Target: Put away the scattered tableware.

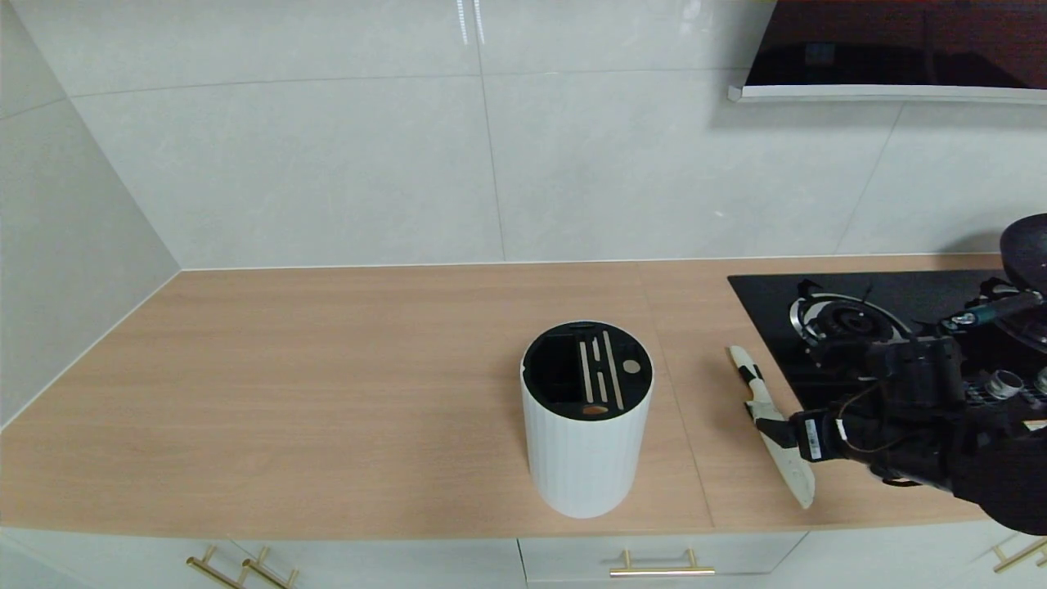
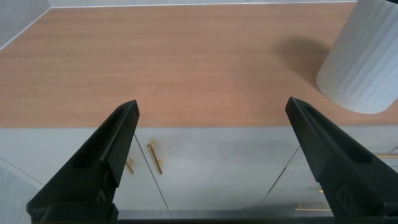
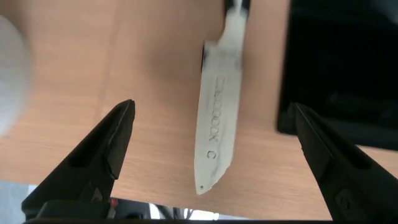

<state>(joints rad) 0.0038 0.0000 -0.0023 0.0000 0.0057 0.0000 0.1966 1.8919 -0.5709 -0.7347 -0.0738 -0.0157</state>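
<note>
Your right gripper is spread wide and empty, with the knife flat on the counter just beneath, between its fingers. Your left gripper is also wide open and empty.

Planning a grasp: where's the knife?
Head view, right side: the knife lies on the counter between the knife block and the cooktop, below the right gripper.

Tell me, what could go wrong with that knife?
The knife lies flat and thin on the counter, so the open right pincer might slip off it. Its tip sits near the counter's front edge; a nudge could knock it down. The slots in the holder look narrow, so a tilted blade may miss.
</note>
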